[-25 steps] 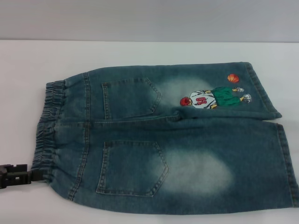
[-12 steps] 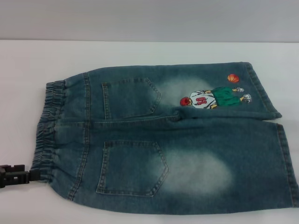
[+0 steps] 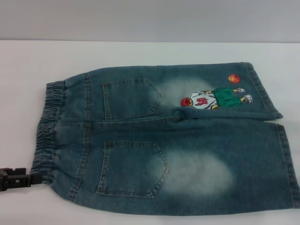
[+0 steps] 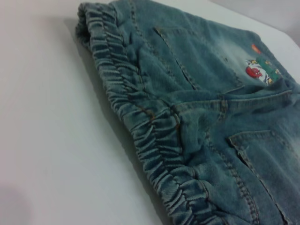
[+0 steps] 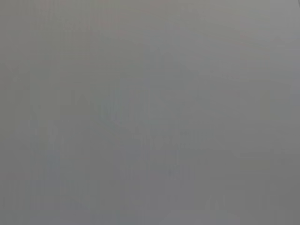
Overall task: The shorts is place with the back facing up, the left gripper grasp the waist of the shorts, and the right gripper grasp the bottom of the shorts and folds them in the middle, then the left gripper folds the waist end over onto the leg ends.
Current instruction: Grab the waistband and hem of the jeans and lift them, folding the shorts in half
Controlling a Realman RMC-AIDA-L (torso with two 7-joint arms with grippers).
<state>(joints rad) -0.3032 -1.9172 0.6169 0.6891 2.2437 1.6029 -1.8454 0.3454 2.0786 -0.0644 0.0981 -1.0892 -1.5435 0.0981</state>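
On the white table | shorts lie flat, back up | our left gripper has crept to the near waist corner, touching it; jaw state: cannot tell | right gripper unseen | folding not begun, grasp seems imminent

Shorts: faded blue-green denim cloth, coarse weave, pale worn patches, gathered ribbed elastic waistband, embroidered figure in raised thread. Table: white, smooth, matt. Left gripper: black, matt.
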